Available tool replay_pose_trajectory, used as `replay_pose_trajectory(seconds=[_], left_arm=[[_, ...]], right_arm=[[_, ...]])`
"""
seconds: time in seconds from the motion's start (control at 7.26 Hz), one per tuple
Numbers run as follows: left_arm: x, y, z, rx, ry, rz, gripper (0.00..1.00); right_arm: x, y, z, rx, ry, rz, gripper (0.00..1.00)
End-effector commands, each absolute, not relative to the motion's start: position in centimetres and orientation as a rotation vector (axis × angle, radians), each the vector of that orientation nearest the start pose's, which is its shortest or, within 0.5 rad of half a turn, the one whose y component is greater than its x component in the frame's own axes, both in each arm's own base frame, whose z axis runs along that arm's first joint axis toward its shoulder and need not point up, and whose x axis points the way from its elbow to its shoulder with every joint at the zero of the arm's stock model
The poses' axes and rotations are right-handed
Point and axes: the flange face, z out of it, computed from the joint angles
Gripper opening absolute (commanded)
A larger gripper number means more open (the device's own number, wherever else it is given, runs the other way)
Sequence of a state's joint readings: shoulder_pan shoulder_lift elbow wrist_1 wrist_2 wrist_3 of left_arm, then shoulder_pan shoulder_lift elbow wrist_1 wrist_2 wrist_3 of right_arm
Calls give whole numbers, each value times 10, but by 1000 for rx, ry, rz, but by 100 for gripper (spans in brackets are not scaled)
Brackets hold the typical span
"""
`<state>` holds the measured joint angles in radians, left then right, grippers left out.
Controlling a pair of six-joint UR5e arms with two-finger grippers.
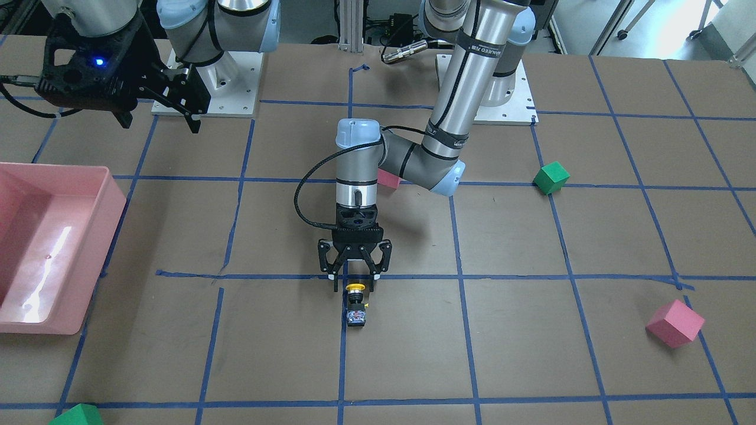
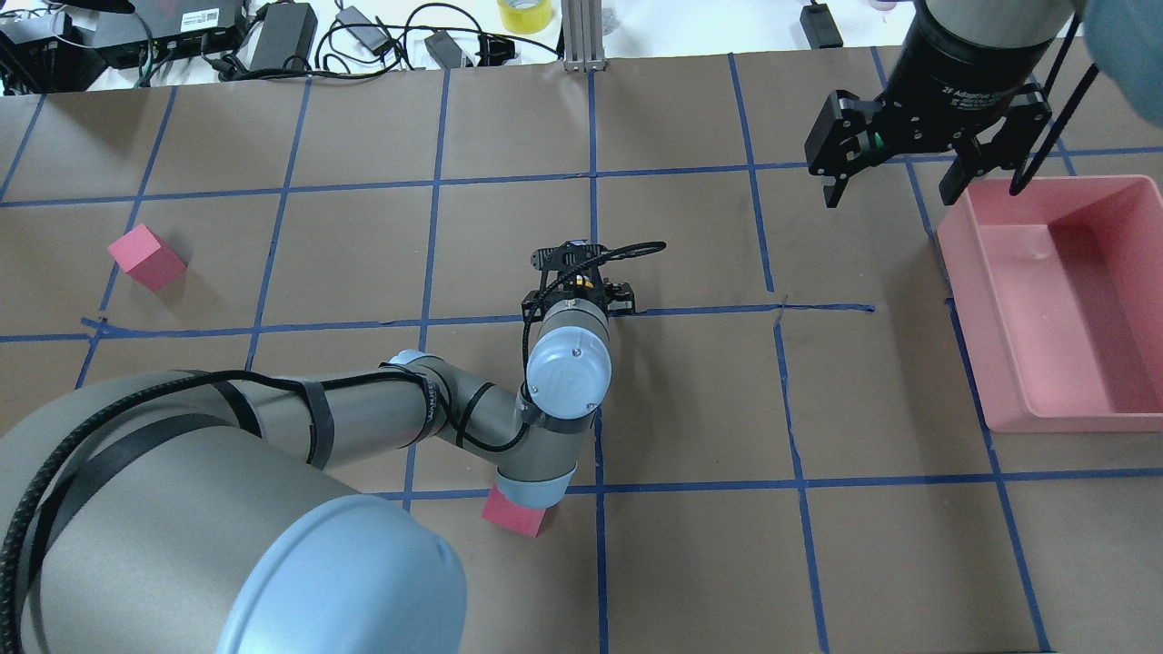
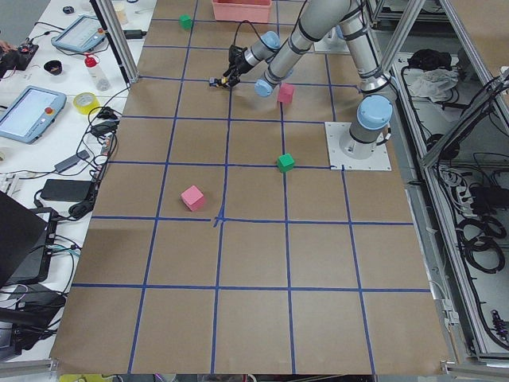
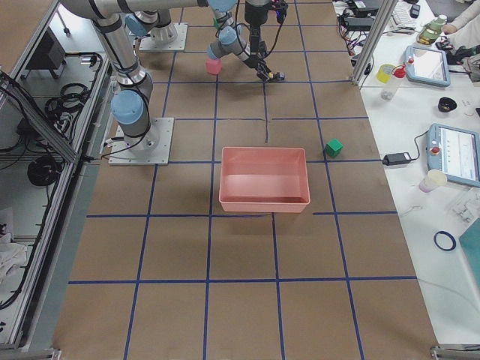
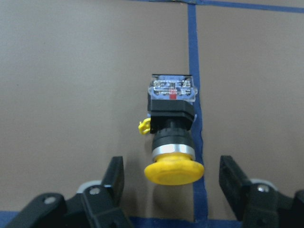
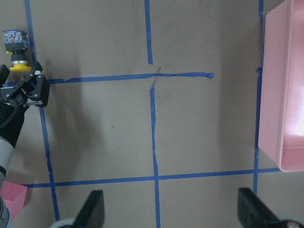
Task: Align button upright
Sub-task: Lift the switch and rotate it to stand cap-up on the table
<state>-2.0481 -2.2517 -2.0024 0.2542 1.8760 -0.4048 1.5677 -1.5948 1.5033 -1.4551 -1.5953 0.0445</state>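
Observation:
The button (image 5: 172, 124) lies on its side on the brown table, on a blue tape line. Its yellow cap points toward the robot and its silvery-blue base block points away. My left gripper (image 5: 172, 169) is open and low over it, one finger on either side of the yellow cap, touching nothing. The front view shows the button (image 1: 355, 302) just in front of the left gripper (image 1: 354, 283). My right gripper (image 2: 892, 193) is open and empty, raised high near the pink bin. In the right wrist view the button (image 6: 16, 45) is at top left.
A pink bin (image 2: 963, 272) stands on the robot's right side. A pink cube (image 2: 515, 513) sits under my left elbow, and another pink cube (image 2: 145, 258) is at the far left. A green cube (image 1: 551, 177) and a second green cube (image 1: 77, 415) lie further off.

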Motion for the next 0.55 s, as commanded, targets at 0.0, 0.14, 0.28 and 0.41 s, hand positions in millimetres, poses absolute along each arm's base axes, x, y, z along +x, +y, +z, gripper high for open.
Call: replay_pose_trajectory(seconds=[0.0,0.14,0.28,0.41], left_arm=[[-358,-466,134,-48,2948,-1182,58],[-358,-466,134,-43,2947,-1182,37],[-358,-466,134,-42,2945,-1182,20],[-358,-466,135,-23,2939,-1183,5]], right_arm=[[129,-478,521,75,3166,38,100],[129,-477,522,75,3166,33,100],[130,-477,522,75,3164,33,100],[129,-477,522,77,3165,33,100]])
